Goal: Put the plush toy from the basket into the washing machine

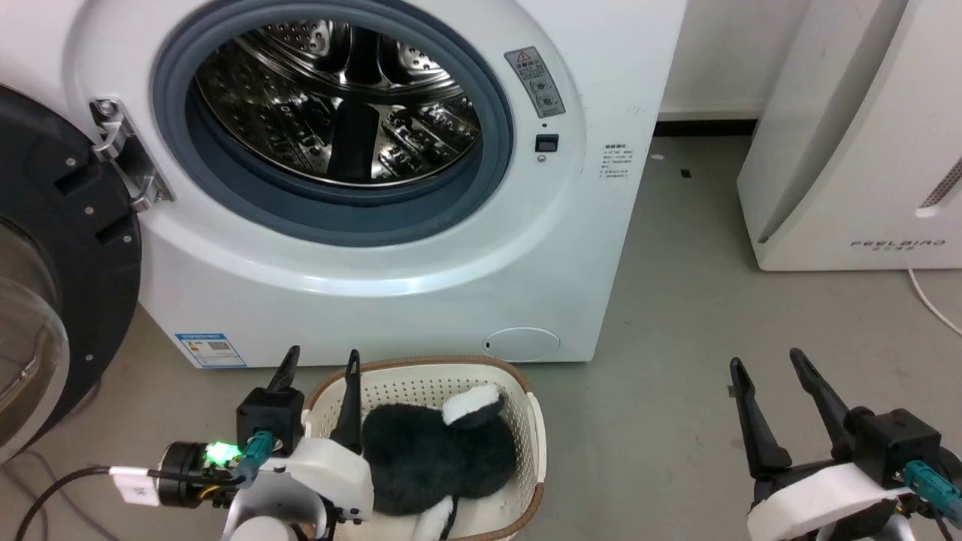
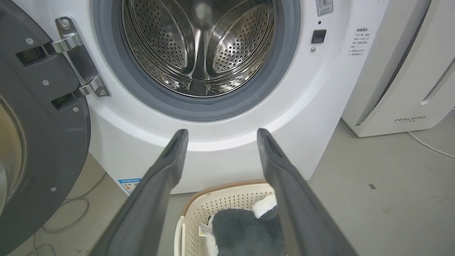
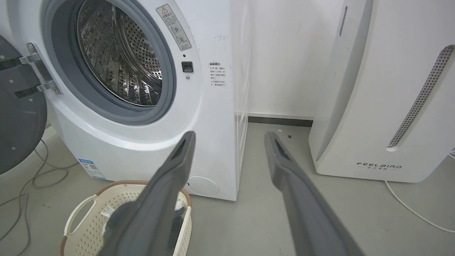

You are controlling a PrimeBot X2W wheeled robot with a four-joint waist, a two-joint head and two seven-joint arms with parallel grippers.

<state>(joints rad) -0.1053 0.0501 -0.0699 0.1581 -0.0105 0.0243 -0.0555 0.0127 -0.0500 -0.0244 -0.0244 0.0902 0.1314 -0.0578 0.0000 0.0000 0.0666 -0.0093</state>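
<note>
The black plush toy [image 1: 440, 454] with a white ear patch lies in the cream basket [image 1: 481, 379] on the floor before the washing machine [image 1: 361, 278]. The machine's drum [image 1: 338, 98] gapes, its black-framed door [image 1: 60, 263] swung out to the left. My left gripper [image 1: 319, 364] is open and hovers over the basket's left rim, just left of the toy, holding nothing. My right gripper [image 1: 765, 364] is open over bare floor to the right, well apart from the basket. In the left wrist view the toy [image 2: 245, 231] shows between the fingers [image 2: 167, 167], low down.
A white FEELBIRD appliance [image 1: 849, 150] stands to the right of the washer, with a white cable [image 1: 932, 300] on the floor beside it. Dark cables [image 3: 32, 177] trail on the floor under the open door. Grey floor [image 1: 676, 300] separates the washer and the appliance.
</note>
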